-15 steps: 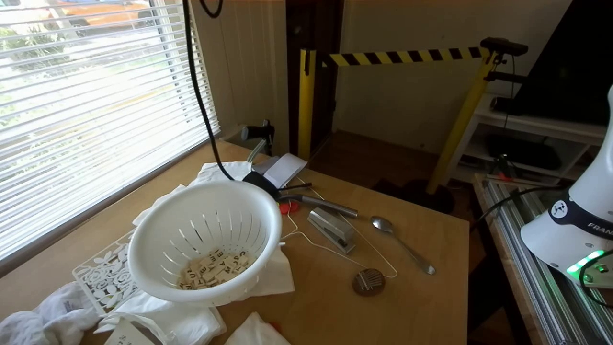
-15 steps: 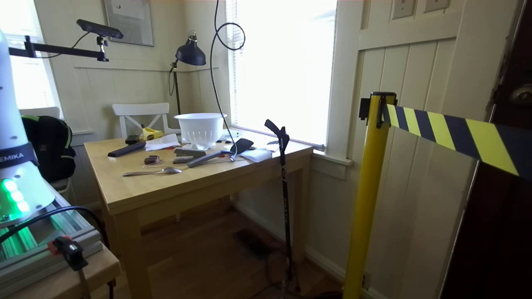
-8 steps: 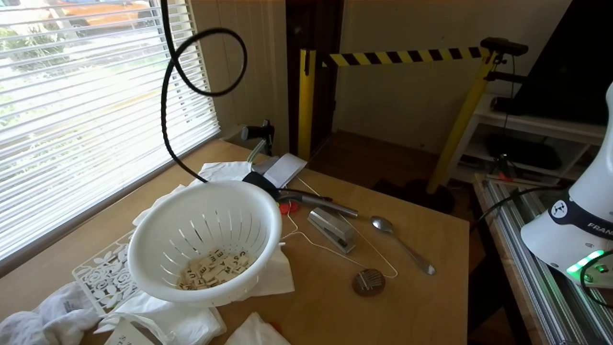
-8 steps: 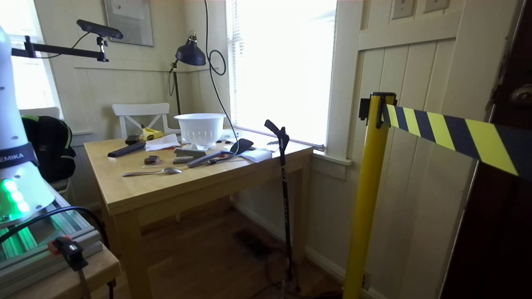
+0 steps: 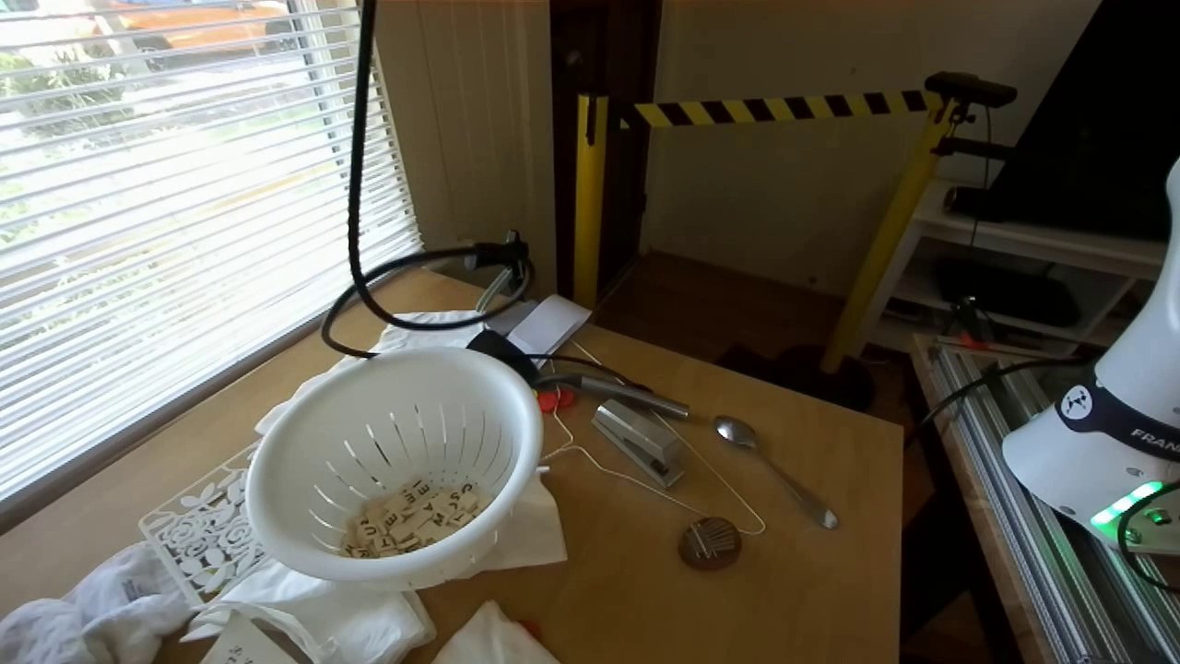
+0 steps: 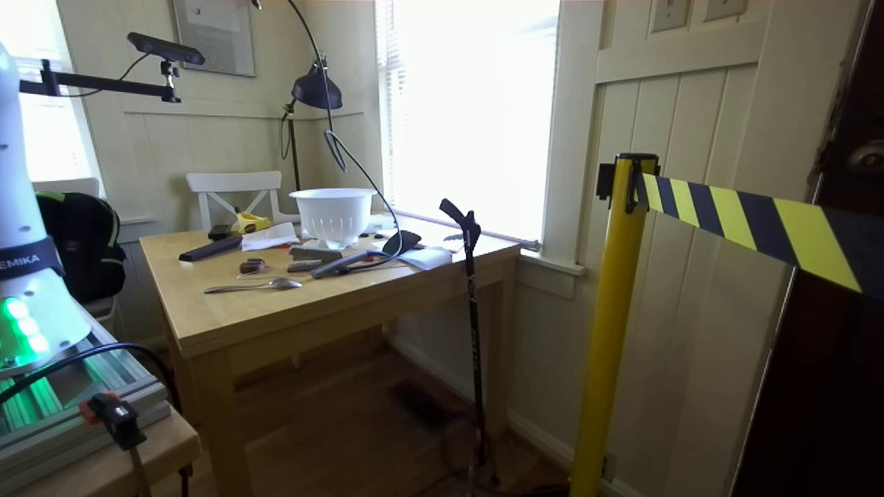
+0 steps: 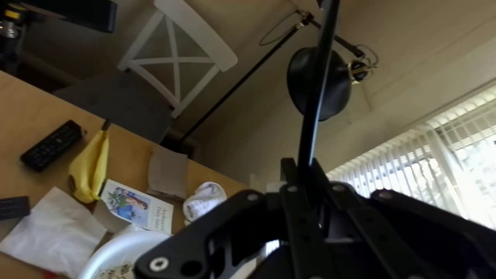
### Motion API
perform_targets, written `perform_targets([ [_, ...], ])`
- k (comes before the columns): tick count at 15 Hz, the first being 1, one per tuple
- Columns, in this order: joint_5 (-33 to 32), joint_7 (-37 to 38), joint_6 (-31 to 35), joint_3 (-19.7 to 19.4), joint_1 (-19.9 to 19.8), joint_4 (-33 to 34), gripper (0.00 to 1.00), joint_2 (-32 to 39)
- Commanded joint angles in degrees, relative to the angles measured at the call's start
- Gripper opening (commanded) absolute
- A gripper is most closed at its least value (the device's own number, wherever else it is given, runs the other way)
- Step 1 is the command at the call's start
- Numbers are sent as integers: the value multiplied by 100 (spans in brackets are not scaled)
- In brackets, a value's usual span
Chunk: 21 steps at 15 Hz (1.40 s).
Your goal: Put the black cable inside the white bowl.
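In the wrist view my gripper [image 7: 303, 168] is shut on the black cable [image 7: 314, 97], which runs up and away from between the fingertips. Neither exterior view shows the gripper. The cable [image 5: 354, 184] hangs down from above, makes a wide loop behind the white bowl, then passes behind its rim. Its lower part lies by the spatula on the table. The white bowl [image 5: 286, 433] stands upright, its slotted wall [image 6: 335, 207] facing an exterior view. Letter tiles [image 5: 419, 516] lie in its bottom. Part of its rim [image 7: 128, 240] shows low in the wrist view.
Around the bowl lie a spatula [image 5: 618, 392], a stapler [image 5: 636, 443], a metal spoon [image 5: 779, 475], a small round brown object [image 5: 710, 544] on a string, and white cloths [image 5: 323, 613]. A black lamp [image 6: 308, 93] rises behind the table.
The cable's loop has dropped from high up to just above the table behind the bowl. Its upper stretch has swung left in an exterior view and now arches over.
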Motion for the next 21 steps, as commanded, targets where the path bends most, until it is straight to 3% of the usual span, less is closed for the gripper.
perform_targets([
  [1,233,-103,-411,96,-91,-404,2,-229],
  [3,220,-137,-379,167,-102,-446,2,-171],
  [4,39,-9,-383,187,-169,-277,8,-53],
  [10,35,-8,-380,233,-168,-349,8,-55],
  [11,35,-8,-380,233,-169,-349,2,-55],
  [16,410,-182,373,445,-69,-560,2,321],
  [21,367,-30,1639,686,-53,-812,2,697],
])
